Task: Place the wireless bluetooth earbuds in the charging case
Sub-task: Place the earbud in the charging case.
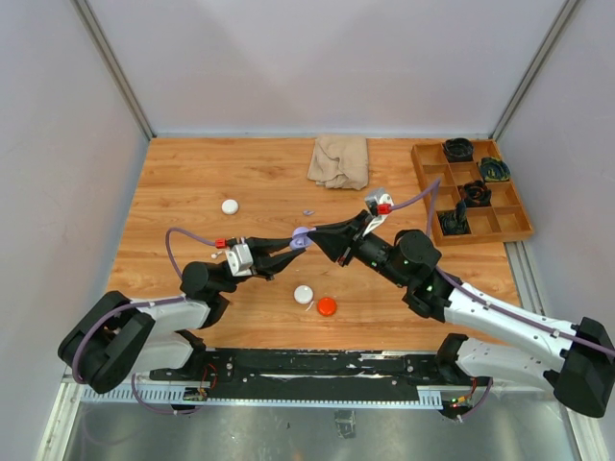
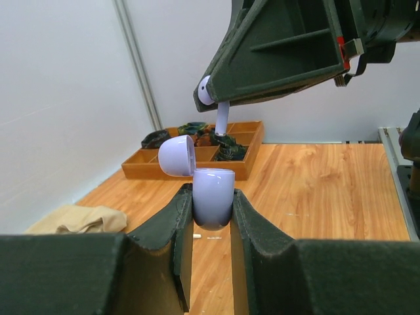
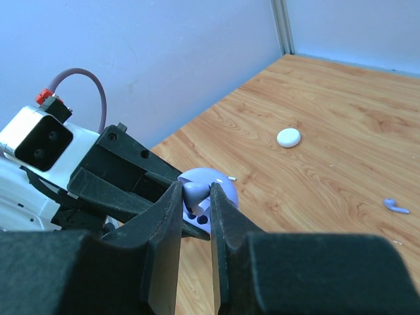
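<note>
Two lavender stemmed plastic earbuds are in sight from where I stand. One earbud [image 2: 222, 119] is pinched in the right gripper [image 3: 195, 203], whose dark fingers are clamped on its head. Its stem points straight down, just above the small lavender egg-shaped charging case [image 2: 214, 191] and not yet seated in it. The case stands upright with its rounded lid [image 2: 177, 155] hinged back to one side, and the wrist view from the right shows the sockets inside. The left gripper [image 1: 292, 249] is closed tight on the lower body of the charging case and holds it up off the wood, so the two arms meet fingertip to fingertip over the middle of the table. The second earbud [image 3: 396, 206] lies loose on the light wooden table [image 1: 192, 173], a little beyond the meeting point. A white round puck [image 1: 230, 206] sits farther off on the left arm's side. Nearer the arm bases, another white puck [image 1: 304, 295] and a red round puck [image 1: 327, 306] lie just beside each other. A crumpled beige cloth [image 1: 339, 160] rests at the far edge. To the far right sits a brown wooden compartment tray [image 1: 507, 229], some sections holding dark coiled bundles.
</note>
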Available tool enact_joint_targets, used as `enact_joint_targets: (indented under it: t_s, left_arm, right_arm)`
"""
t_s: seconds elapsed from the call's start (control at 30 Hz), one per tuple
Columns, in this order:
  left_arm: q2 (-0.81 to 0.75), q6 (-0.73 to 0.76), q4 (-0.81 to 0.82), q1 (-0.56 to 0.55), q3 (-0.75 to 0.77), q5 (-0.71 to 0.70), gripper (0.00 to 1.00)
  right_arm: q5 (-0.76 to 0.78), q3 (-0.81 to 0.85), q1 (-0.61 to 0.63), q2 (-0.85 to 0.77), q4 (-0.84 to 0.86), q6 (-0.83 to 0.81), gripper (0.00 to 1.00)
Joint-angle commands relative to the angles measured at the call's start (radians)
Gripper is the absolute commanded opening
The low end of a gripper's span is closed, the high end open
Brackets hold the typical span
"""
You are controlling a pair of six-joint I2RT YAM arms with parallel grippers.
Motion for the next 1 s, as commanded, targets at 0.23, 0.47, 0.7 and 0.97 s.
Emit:
enact_joint_targets:
  t_s: [0.23,0.47,0.7,0.97]
  left_arm:
    - [-0.033,-0.023,0.249,0.006,0.027,-0.023,0.0]
    - [-0.042,-0.027,0.249,0.006,0.026,-0.026,0.0]
    - [-0.048,-0.031,0.249,0.006,0.027,-0.029,0.0]
    - [-0.052,-0.035,0.249,0.005,0.026,-0.031,0.0]
  right_arm:
    - [-0.006,-0.038,0.025,0.031,0.102,0.045,0.08]
    - [-0.017,-0.039,0.033,0.054,0.13,0.061,0.08]
    - [-0.005,-0.041,0.038,0.065,0.134,0.068,0.08]
    - [0.025,-0.037,0.042,0.068,0.112,0.083,0.15]
